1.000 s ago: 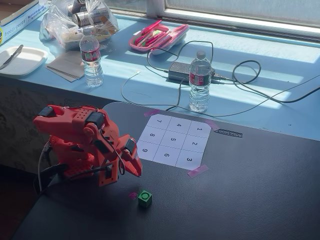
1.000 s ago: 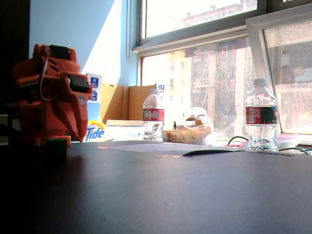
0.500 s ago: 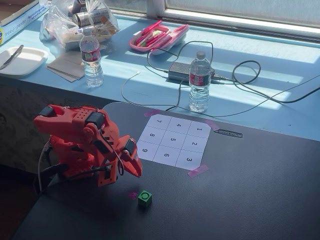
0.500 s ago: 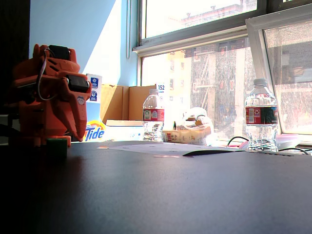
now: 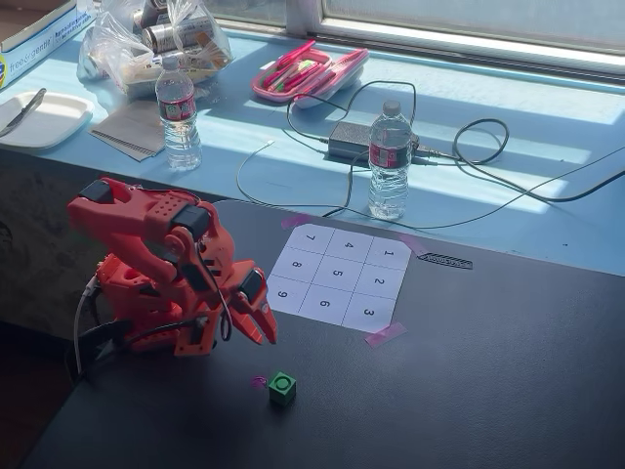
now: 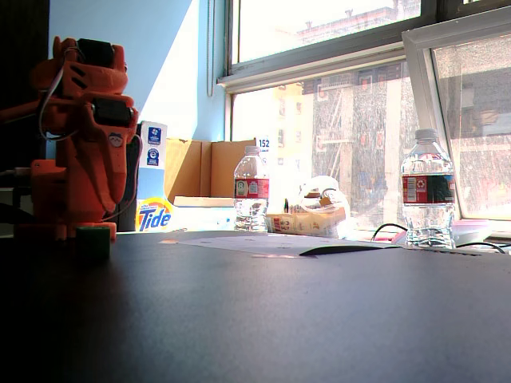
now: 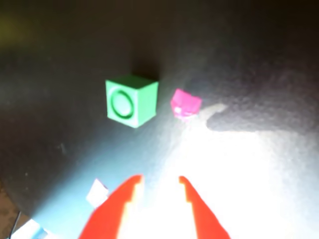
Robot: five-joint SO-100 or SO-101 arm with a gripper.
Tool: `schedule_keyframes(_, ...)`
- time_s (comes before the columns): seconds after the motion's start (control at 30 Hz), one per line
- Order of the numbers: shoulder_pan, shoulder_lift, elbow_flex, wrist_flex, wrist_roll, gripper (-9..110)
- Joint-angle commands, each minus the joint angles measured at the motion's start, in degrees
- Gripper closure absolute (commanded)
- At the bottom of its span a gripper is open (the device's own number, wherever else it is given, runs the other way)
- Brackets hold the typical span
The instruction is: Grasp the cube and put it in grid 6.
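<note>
The small green cube (image 5: pixel 282 388) with a dark ring on top sits on the black table, below the numbered sheet. It also shows in the wrist view (image 7: pixel 131 100) and as a dark block in the other fixed view (image 6: pixel 93 241). Grid 6 (image 5: pixel 325 304) is the middle square of the sheet's bottom row. My orange gripper (image 5: pixel 266 330) hangs above the table, up and left of the cube. In the wrist view the gripper (image 7: pixel 160 180) is open and empty, with the cube ahead of it and apart from it.
A pink marker spot (image 5: pixel 258 382) lies just left of the cube, and right of it in the wrist view (image 7: pixel 185 104). Two water bottles (image 5: pixel 389 160), a cable and a power brick lie on the blue surface behind the sheet. Pink tape (image 5: pixel 385 334) holds the sheet's corner.
</note>
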Motion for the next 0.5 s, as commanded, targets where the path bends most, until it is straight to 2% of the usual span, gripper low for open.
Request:
schedule_keyframes(0.0,1.2,-8.3,-8.1,1.3,0.4,89)
schedule_keyframes(0.47,5.5,-35.6,-29.4,4.3,0.9,77)
